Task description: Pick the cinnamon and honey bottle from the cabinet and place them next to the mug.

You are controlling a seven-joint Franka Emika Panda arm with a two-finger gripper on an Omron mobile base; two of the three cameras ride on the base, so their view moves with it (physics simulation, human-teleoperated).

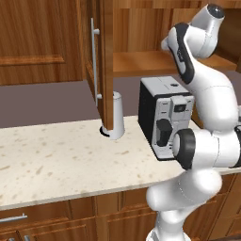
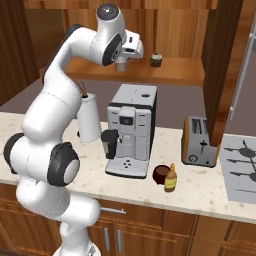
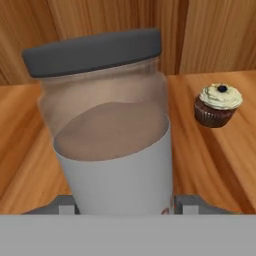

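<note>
The cinnamon point(image 3: 112, 145), a clear jar with a grey lid, brown powder and a white label, stands close in the hand view on the cabinet shelf point(image 3: 215, 160). My gripper point(image 3: 125, 205) is shut on it, one fingertip against each side of its base. From the right base view the gripper point(image 2: 121, 63) reaches into the open cabinet point(image 2: 175, 71) with the cinnamon point(image 2: 121, 65) under the hand. Down on the counter, the amber honey bottle point(image 2: 170, 178) stands upright right beside the dark red-brown mug point(image 2: 161, 173), in front of the coffee machine.
A cupcake point(image 3: 217, 104) sits on the shelf to the right of the jar. The coffee machine point(image 2: 131, 130), a white cylinder point(image 2: 90, 119), a toaster point(image 2: 199, 141) and a stove point(image 2: 242, 165) line the counter. The open cabinet door point(image 1: 106, 61) hangs left of the arm.
</note>
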